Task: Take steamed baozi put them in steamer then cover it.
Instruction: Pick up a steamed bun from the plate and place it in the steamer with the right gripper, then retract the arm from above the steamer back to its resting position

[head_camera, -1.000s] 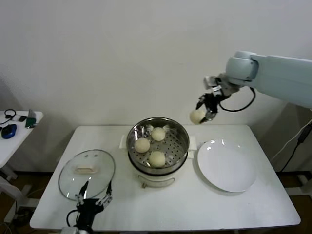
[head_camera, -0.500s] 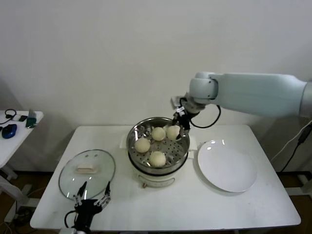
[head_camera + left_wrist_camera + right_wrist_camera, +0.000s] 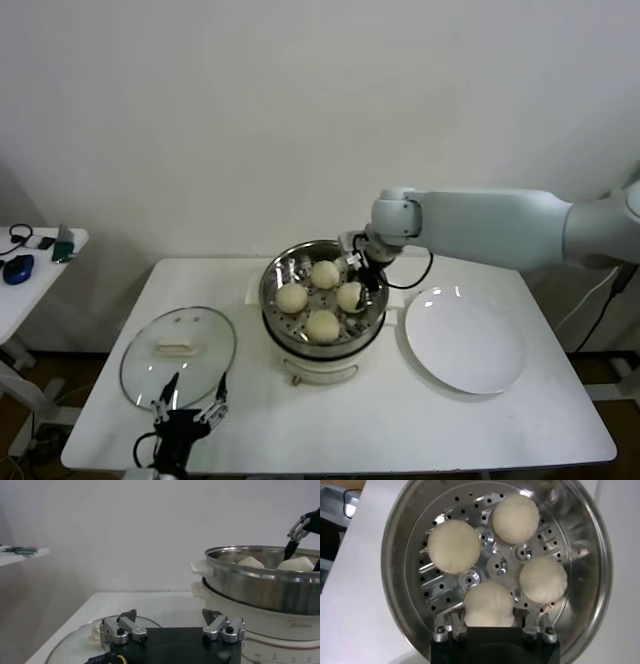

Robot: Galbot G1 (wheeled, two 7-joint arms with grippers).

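The steel steamer point(image 3: 372, 322) stands mid-table on its cream base. Four baozi point(image 3: 325, 274) point(image 3: 291, 297) point(image 3: 322, 325) lie on its perforated tray. My right gripper point(image 3: 355, 281) reaches down into the pot at its right side and is open around the fourth baozi point(image 3: 489, 605), which rests low on the tray. The other three also show in the right wrist view point(image 3: 454, 546). The glass cover point(image 3: 150, 368) lies flat at the front left. My left gripper point(image 3: 190, 408) is open and empty at the cover's near edge.
A bare flat white plate point(image 3: 465, 342) lies right of the steamer. A small side table point(image 3: 30, 262) with a mouse and cables stands far left. In the left wrist view the steamer's wall point(image 3: 260, 587) rises close on one side.
My right gripper carried the fourth baozi from above the plate's far side, left over the steamer rim and down onto the tray. The left arm has not moved.
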